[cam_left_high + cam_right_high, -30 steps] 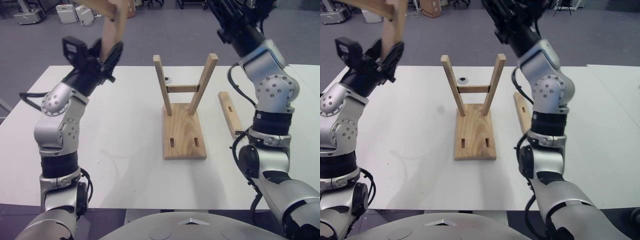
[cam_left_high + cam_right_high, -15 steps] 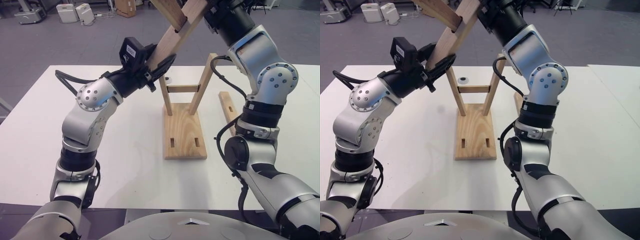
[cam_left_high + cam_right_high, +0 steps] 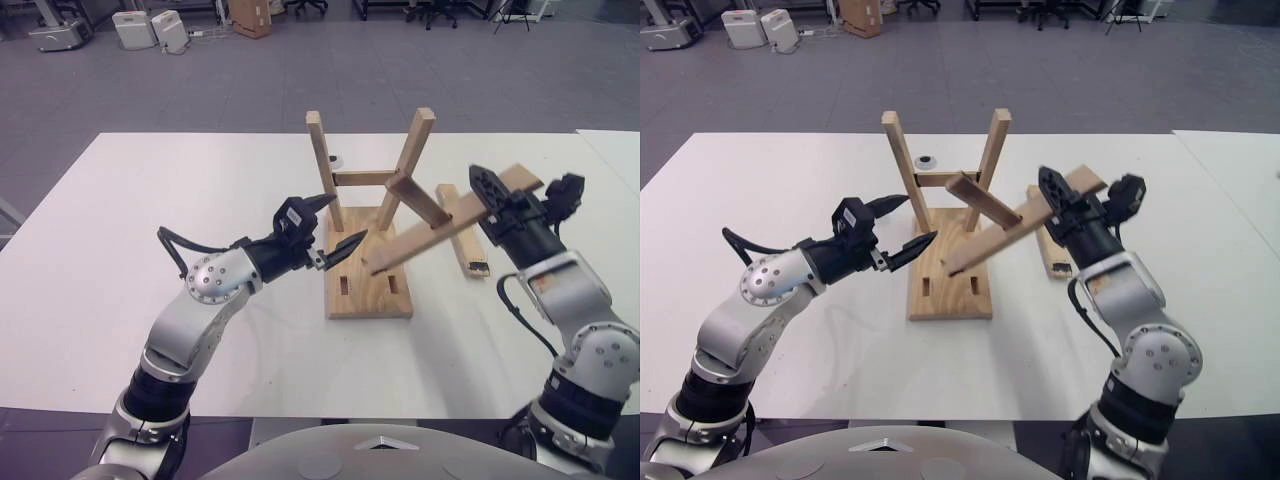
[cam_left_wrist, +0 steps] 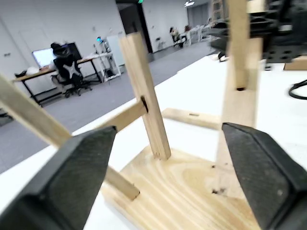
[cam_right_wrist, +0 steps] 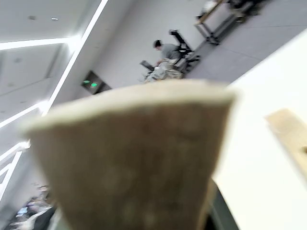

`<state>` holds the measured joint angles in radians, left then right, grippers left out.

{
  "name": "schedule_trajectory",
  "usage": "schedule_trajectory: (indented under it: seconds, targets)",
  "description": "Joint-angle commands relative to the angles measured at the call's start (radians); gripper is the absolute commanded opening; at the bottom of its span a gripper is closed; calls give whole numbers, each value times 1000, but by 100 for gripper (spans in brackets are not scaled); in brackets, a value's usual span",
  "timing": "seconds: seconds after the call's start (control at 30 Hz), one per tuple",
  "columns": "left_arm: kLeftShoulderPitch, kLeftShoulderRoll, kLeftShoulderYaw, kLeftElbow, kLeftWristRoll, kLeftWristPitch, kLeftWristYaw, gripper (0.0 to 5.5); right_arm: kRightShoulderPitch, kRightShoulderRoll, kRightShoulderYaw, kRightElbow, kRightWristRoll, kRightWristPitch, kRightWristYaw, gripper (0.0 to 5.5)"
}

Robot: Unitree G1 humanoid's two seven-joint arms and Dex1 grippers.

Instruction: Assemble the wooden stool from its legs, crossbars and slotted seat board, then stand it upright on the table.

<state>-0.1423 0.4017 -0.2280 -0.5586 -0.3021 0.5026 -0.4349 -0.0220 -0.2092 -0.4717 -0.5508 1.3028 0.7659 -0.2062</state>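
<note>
- Left tool (image 3: 349, 216) is hovering wide open, gripping nothing, beside the seat board (image 3: 368, 287).
- Right tool (image 3: 497, 205) is clamping a leg (image 3: 425, 236), tilting it over that board.

The left pincer (image 3: 348, 216) has let go of the leg (image 3: 430, 235) and dropped from high up to just beside the board (image 3: 365, 292), fingers spread. The right pincer (image 3: 497, 195) now holds the leg alone, lowered, its free end over the board.

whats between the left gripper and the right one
The eye views show the leg piece that the right gripper holds slanting down over the seat board toward the open left gripper.
</note>
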Motion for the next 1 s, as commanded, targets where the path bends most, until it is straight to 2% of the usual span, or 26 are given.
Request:
schedule_trajectory:
  seconds: [0.03, 0.3, 0.43, 0.53, 0.67, 0.77, 0.9, 1.0]
  targets:
    - [42, -2, 24, 19, 58, 26, 64, 401, 136, -16, 20, 24, -136, -61, 76, 102]
    - [40, -26, 48, 41, 94, 10, 90, 401, 142, -77, 53, 48, -286, -172, 123, 104]
    - [26, -28, 48, 55, 115, -1, 88, 401, 82, -169, 233, -48, -481, -141, 110, 105]
    - [12, -34, 52, 65, 123, -4, 82, 401, 41, -172, 360, -15, -581, -89, 82, 105]
    - [-6, -29, 71, 82, 129, -6, 77, 401, 59, -161, 454, 101, -721, -123, 101, 105]
    - [0, -25, 98, 80, 132, -4, 85, 401, 103, -190, 522, 86, -798, -161, 148, 105]
    - [8, -25, 147, 76, 130, 1, 101, 401, 165, -187, 533, 87, -838, -209, 195, 105]
    - [-1, -29, 152, 85, 135, -2, 103, 401, 80, -209, 494, 80, -825, -219, 230, 105]
